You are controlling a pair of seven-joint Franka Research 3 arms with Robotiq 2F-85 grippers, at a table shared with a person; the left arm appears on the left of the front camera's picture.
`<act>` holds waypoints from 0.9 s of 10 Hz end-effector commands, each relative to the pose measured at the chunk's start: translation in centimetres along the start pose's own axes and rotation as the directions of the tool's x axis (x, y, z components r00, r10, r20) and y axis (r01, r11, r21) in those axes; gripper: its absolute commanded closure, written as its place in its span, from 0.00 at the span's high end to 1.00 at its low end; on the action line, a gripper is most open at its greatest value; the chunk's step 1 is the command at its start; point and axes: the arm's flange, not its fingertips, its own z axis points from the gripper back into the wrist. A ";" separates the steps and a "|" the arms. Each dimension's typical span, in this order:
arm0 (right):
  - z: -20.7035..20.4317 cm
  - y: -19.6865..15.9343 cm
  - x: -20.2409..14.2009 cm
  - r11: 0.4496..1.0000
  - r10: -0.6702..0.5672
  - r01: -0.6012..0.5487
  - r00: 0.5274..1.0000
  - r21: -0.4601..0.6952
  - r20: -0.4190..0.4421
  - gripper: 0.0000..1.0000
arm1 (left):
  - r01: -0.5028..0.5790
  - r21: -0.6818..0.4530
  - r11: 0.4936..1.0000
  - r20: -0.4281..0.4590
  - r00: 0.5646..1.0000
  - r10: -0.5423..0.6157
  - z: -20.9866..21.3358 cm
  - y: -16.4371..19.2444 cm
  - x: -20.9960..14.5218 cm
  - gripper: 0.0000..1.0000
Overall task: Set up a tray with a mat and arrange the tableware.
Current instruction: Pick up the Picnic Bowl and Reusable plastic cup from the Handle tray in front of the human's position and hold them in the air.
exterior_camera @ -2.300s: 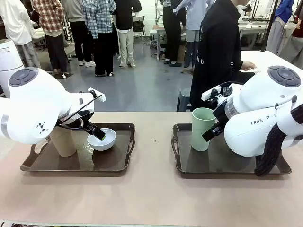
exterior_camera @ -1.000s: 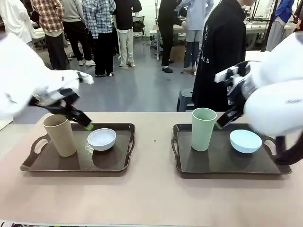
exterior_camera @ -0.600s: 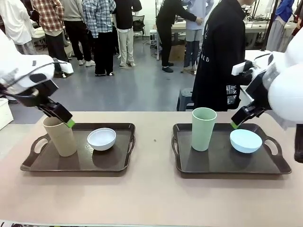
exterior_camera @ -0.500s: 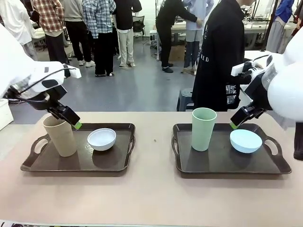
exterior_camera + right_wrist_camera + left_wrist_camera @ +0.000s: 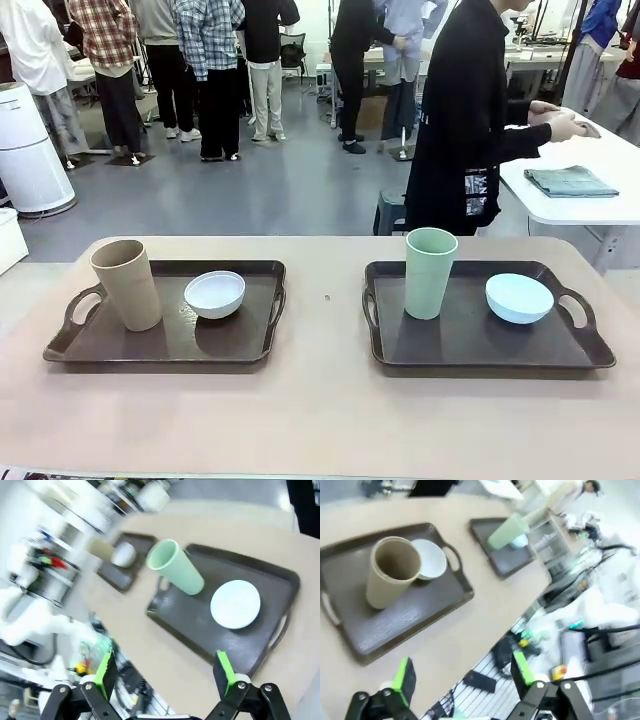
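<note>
- Left tray [image 5: 60, 352]: tan cup [image 5: 127, 285] upright at its left end; white bowl [image 5: 215, 294] beside it, not touching.
- Right tray [image 5: 590, 355]: green cup [image 5: 430, 272] upright at its left; blue bowl [image 5: 519, 297] to its right, apart.
- Left gripper [image 5: 462, 670]: jaws wide, empty, high over the table.
- Right gripper [image 5: 165, 664]: jaws wide, empty, high and clear of the right tray.
- Person [image 5: 470, 120], far side: coat print too small to read.

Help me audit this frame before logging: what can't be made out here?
Inside of the green cup: front view, its own wall hides it.
Any mat: front view, left tray and right tray look dark throughout; mat and bare tray look alike.
The blue bowl: left wrist view, small and blurred.
The tan cup and white bowl: right wrist view, far off, blurred.
</note>
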 end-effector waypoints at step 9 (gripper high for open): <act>-5.6 -7.6 -9.4 0.880 -0.089 -0.072 0.946 0.469 0.312 1.00 | -0.126 -0.275 0.953 0.197 0.963 0.184 0.5 7.9 -5.3 1.00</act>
